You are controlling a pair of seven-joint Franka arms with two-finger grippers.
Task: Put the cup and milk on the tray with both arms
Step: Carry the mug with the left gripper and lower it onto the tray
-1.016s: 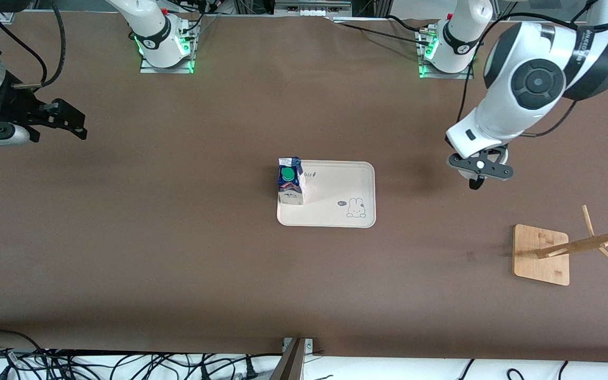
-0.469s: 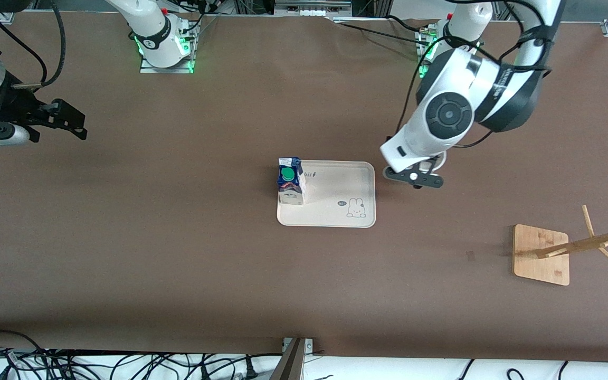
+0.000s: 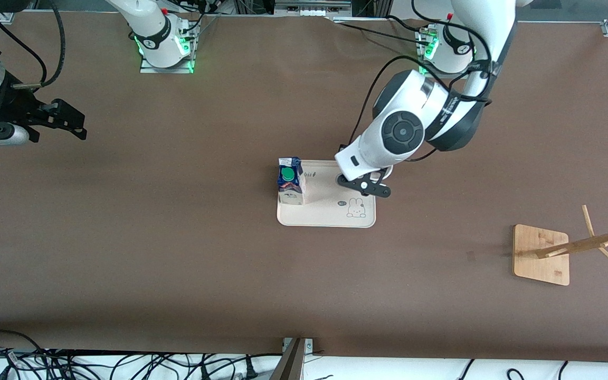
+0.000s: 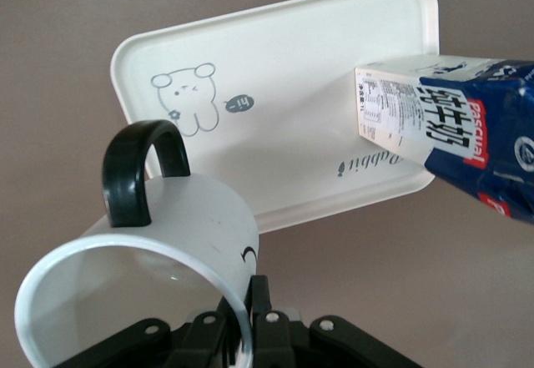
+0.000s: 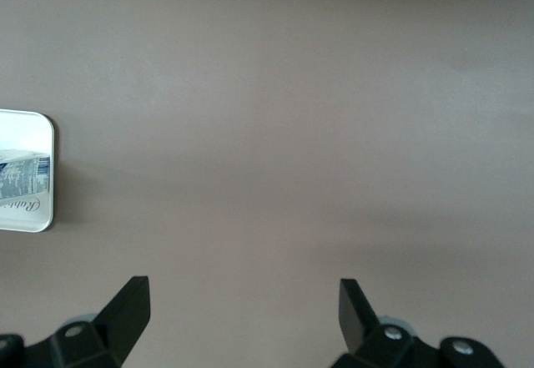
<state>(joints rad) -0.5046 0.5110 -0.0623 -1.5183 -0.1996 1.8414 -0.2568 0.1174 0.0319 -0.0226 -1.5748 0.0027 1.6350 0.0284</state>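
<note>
Three cameras: one high overview and one on each wrist.

My front view looks steeply down across the whole table, both arm bases along its top, the tray [image 3: 330, 216] near centre. My left wrist camera hangs close above that tray [image 4: 275, 59], facing down. My right wrist camera looks down from well off toward the right arm's end, catching only the tray's [image 5: 37, 122] corner. All three share the tray.

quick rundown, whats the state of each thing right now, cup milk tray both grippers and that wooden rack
cup: held by its rim, in the air over the tray.
milk: upright on the tray, cap on.
tray: flat on the table, milk at its end toward the right arm.
left gripper: shut on the cup's rim.
right gripper: open, holding nothing, waiting above bare table.
wooden rack: stands toward the left arm's end, pegs bare.
</note>
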